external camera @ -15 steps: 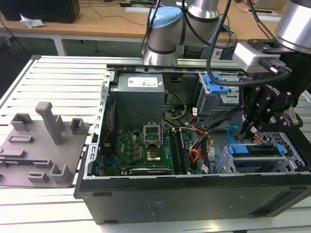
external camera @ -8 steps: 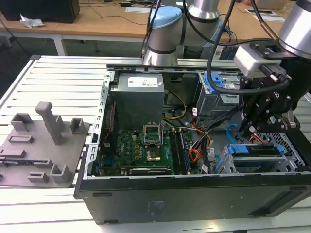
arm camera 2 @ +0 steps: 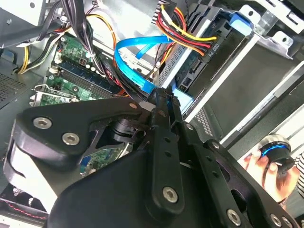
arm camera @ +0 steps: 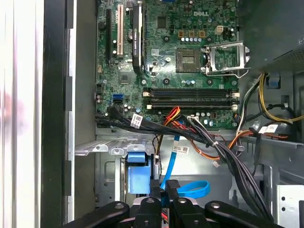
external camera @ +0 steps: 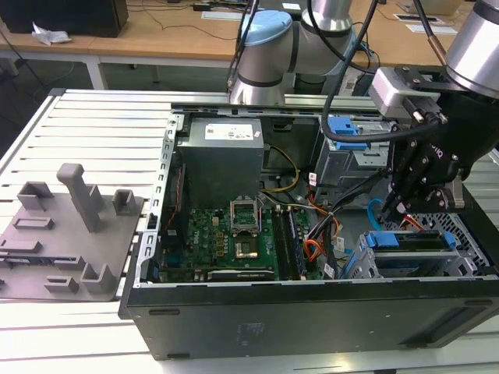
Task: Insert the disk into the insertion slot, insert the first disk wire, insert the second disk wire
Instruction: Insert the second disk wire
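Observation:
The disk, in its bright blue carrier, sits inside the insertion slot, the silver cage at the case's front corner on the exterior view's right. My gripper hangs just above the disk's rear end. Its black fingers are shut on the plug end of the second disk wire, a flat light-blue cable that loops back toward the motherboard. The same cable curls beside my gripper in the first wrist view, next to the blue carrier. Orange strands of the first disk wire run to the disk's rear.
Another grey cage with a blue latch stands behind the slot, and a red, yellow and black cable bundle is plugged into the disk's rear. Black cables cross above the motherboard. A person's hand holds a round device. A grey fixture lies outside the case.

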You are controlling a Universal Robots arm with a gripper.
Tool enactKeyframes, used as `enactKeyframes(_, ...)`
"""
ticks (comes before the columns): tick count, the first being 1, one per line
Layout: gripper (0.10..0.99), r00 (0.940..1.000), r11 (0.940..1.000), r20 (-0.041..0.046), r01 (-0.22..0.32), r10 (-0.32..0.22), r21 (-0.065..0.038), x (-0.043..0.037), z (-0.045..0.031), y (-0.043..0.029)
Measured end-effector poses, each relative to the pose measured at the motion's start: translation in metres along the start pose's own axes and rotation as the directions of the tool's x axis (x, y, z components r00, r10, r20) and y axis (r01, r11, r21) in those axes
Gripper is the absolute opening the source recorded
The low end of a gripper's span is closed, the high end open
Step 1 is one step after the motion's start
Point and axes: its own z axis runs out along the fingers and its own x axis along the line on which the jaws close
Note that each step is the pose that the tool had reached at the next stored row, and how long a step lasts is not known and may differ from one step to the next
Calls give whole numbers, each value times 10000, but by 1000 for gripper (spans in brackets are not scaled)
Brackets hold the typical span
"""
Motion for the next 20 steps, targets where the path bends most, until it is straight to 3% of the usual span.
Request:
enactKeyframes(2, 165, 10000, 10000, -1, -1, 1, -1, 0, -1, -18)
enactKeyframes(6, 165, 10000, 10000, -11, 0, 0, -9, -1, -6, -155)
enactKeyframes(12, 165, 10000, 10000, -20, -44, 44, -9, 91, 0, -177)
enactKeyframes(20, 165, 10000, 10000, -20, -60, 60, -9, 137, 38, -235)
